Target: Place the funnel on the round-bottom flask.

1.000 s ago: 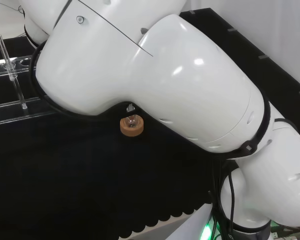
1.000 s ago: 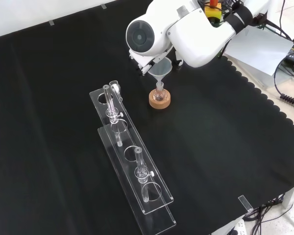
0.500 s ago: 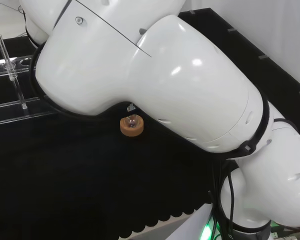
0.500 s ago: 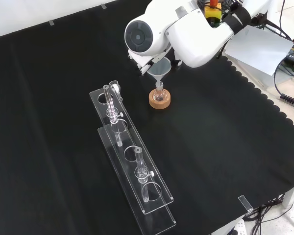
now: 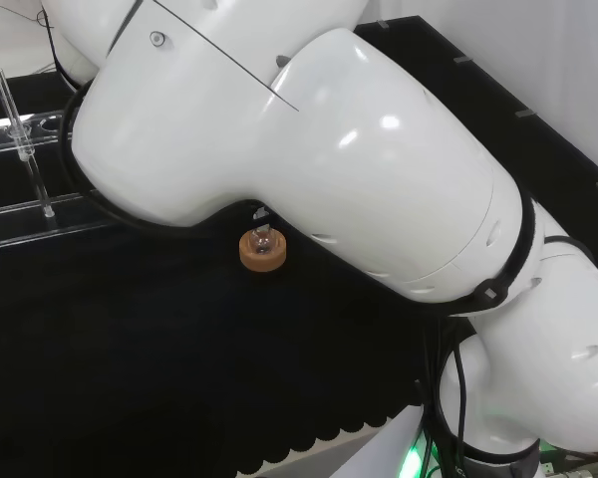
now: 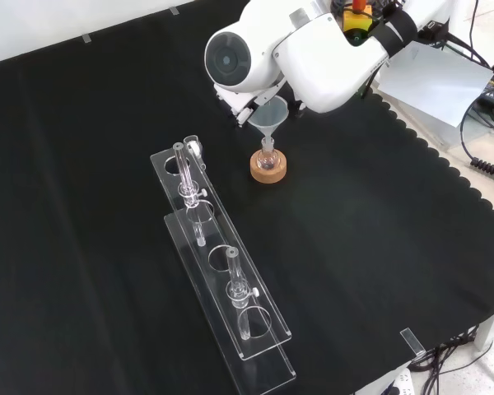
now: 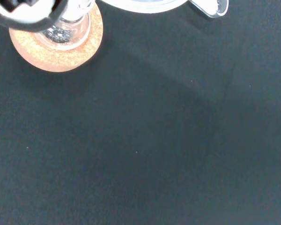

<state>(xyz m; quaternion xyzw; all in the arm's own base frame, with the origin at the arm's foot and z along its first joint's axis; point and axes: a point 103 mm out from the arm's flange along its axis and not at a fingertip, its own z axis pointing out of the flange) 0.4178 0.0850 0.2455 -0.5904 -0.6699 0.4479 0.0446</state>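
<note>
The round-bottom flask (image 6: 268, 158) sat upright in its cork ring (image 6: 268, 169) on the black cloth (image 6: 379, 247). The funnel (image 6: 267, 119) stood directly above the ring, stem in the flask's neck, its cone just under the arm's white link (image 6: 255, 58). Whether the fingers held it could not be told. The clear rack (image 6: 218, 263) lay near the ring; open cloth stretched from the ring toward the scalloped edge (image 6: 445, 164).

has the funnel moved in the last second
No. In the front view the funnel sits above the cork ring as before, its stem at the flask.
</note>
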